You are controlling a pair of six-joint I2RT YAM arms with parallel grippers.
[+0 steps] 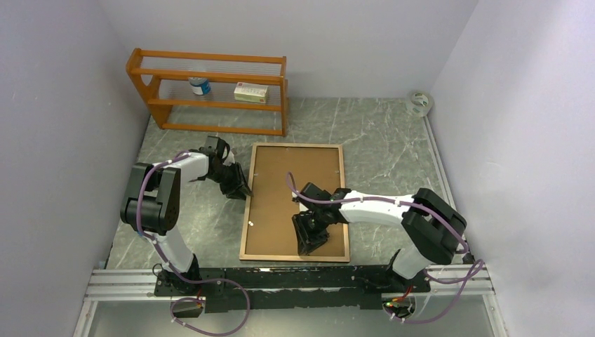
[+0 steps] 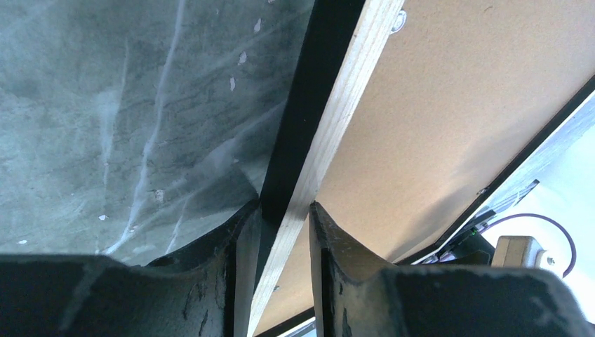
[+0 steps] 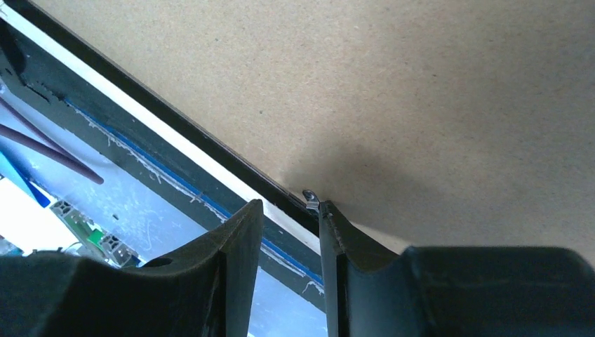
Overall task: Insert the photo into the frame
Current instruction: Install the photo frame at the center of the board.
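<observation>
The frame [image 1: 298,146] lies face down in the middle of the table, its light wood reverse up and a brown backing board [image 1: 281,189] filling it. My left gripper [image 1: 242,191] sits at its left rail. In the left wrist view the wood and black rail [image 2: 344,105] runs between the fingers of that gripper [image 2: 284,210], which is shut on it. My right gripper [image 1: 309,246] is at the near rail. In the right wrist view that gripper [image 3: 291,210] has a fingertip against a small metal tab [image 3: 309,198] at the rail's inner edge. The photo is hidden.
An orange-brown shelf rack [image 1: 210,91] stands at the back left, holding a bottle [image 1: 200,84] and a small box [image 1: 250,93]. A tape roll [image 1: 419,102] lies in the back right corner. Walls close in on both sides. The arms' mounting rail [image 1: 281,281] runs along the near edge.
</observation>
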